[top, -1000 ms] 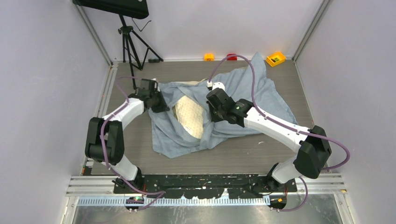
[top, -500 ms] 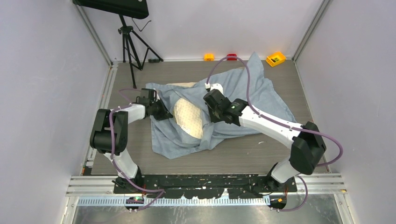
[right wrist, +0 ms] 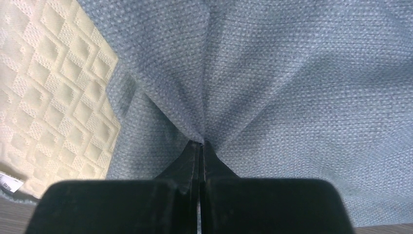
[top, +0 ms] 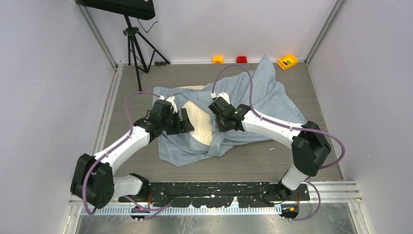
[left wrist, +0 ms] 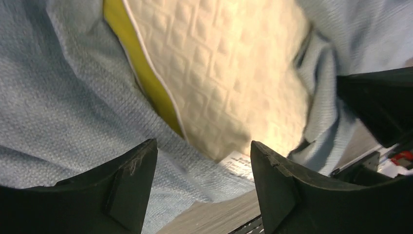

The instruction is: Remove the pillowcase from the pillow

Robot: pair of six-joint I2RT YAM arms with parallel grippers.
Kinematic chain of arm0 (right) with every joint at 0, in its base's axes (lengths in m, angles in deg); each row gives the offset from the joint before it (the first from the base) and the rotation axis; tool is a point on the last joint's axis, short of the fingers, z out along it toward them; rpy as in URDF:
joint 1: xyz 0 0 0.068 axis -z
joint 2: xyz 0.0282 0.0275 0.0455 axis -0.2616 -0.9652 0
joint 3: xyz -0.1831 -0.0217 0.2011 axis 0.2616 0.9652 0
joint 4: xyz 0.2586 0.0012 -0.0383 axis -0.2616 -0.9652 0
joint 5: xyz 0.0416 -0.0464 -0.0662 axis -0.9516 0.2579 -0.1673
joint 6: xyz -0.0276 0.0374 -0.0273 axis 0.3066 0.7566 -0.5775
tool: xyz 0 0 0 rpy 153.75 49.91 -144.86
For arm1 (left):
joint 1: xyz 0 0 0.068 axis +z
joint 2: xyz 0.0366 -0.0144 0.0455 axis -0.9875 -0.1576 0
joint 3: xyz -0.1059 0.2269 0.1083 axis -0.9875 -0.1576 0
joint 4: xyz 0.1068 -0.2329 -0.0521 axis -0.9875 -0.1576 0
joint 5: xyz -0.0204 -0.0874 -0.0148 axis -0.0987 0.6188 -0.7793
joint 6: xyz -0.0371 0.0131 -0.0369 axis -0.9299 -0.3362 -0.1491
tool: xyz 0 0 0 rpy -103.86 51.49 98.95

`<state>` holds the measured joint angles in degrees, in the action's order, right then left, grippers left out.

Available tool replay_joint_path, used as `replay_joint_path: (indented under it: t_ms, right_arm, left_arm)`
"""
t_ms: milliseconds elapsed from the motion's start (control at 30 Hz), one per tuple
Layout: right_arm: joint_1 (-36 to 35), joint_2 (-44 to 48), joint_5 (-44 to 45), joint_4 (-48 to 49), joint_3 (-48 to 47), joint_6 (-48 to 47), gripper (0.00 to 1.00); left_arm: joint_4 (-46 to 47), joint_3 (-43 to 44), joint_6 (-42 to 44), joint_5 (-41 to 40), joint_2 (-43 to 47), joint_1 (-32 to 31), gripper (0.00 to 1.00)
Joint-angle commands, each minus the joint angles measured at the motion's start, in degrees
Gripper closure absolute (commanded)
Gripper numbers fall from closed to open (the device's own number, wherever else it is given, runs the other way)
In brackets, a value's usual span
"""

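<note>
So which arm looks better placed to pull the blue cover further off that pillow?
The right one. The right gripper is shut on a pinched fold of the pillowcase beside the bared pillow, so it could likely pull straight away. The left gripper hangs open over the pillow's corner, gripping nothing.

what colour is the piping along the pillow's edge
White piping beside the cream pillow; best in the left wrist view.

The wrinkled grey-blue pillowcase (top: 265, 100) bunches in the right pincer (right wrist: 199, 146); the quilted cream pillow (top: 200, 124) lies half bared just beyond the left pincer (left wrist: 202, 190).
</note>
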<state>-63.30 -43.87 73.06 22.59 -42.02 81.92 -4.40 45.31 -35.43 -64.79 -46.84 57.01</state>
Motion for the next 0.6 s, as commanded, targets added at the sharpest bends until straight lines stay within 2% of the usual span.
replay_joint_path:
  t_ms: [0, 67, 167, 233, 267, 400, 567]
  right_arm:
    - [0.02, 2.73, -0.45, 1.45, -0.35, -0.18, 1.0]
    - [-0.02, 3.31, -0.9, 1.45, -0.39, -0.09, 1.0]
    - [-0.02, 4.36, -1.21, 1.45, 0.3, 0.1, 1.0]
    - [-0.01, 5.24, -0.81, 1.61, 1.31, 0.28, 1.0]
    - [0.03, 5.68, -0.5, 1.72, 1.86, 0.43, 1.0]
    - [-0.01, 7.0, 0.62, 2.46, 4.02, 0.63, 1.0]
    - [0.07, 6.22, 2.16, 3.03, 5.17, 0.74, 1.0]
  left_arm:
    - [-8.82, -0.26, 0.53, -3.14, -4.1, -0.71, 0.29]
    - [-9.91, -0.14, 0.34, -2.87, -7.05, -0.62, 0.36]
    - [-8.12, -1.37, -1.32, 0.41, -8.02, -0.6, 0.51]
    - [-7.1, -2.7, -2.85, 1.97, -7.3, -0.6, 0.55]
    - [-7.1, -3.43, -3.44, 2.08, -6.61, -0.6, 0.55]
    - [-9.73, -6.42, -5.04, 0.72, -4.15, -0.36, 0.4]
    - [-11.58, -10.28, -6.96, 2.13, 1.57, -0.34, 0.39]
